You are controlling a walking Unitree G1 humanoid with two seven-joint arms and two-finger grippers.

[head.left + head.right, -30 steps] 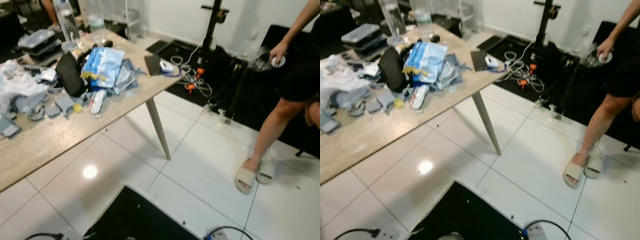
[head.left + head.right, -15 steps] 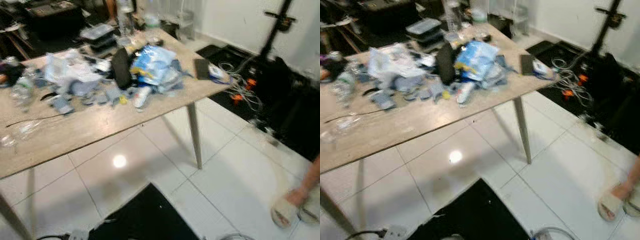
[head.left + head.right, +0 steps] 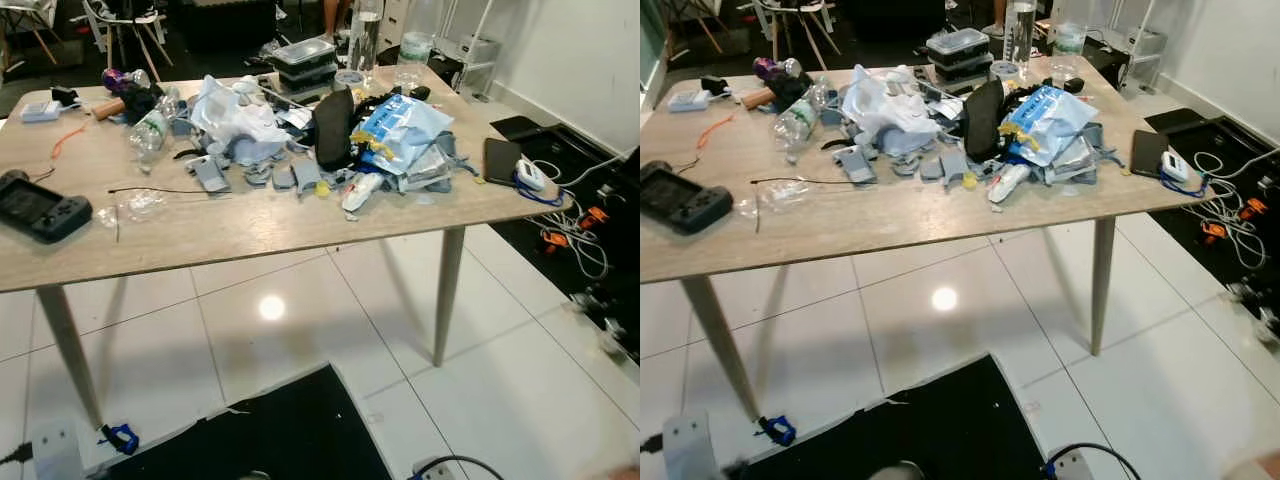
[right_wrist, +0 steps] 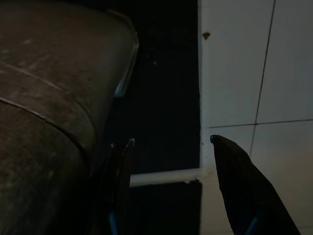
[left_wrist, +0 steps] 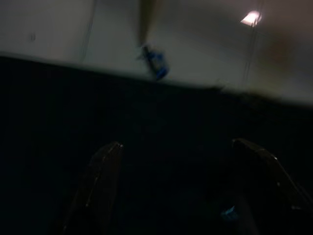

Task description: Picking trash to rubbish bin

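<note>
Facing the wooden tabletop (image 3: 200, 235), the robot has the trash in a heap across the far middle of it: a white crumpled bag (image 3: 235, 115), grey scraps (image 3: 290, 178), a blue plastic packet (image 3: 400, 130) and a small white tube (image 3: 360, 190). Both arms hang low and are moving. The left gripper (image 5: 181, 191) has its jaws spread over dark floor matting, and the right gripper (image 4: 171, 186) has its jaws spread too, holding nothing, above white floor tiles beside a dark rounded object.

The risk, as I judge it, is picking the wrong thing. A black game controller (image 3: 40, 207) lies at the left near edge, and a black tablet (image 3: 500, 160) with a white mouse (image 3: 530, 175) sits at the right edge; none of these looks like trash. Reaching into the tangled heap could also drag neighbouring scraps off the near edge, or knock over the tall clear bottle (image 3: 365, 40) standing at the far side. No bin can be made out.

The white tube seems the easiest target: its long axis runs from near-left to far-right, lying flat at the heap's near side.
</note>
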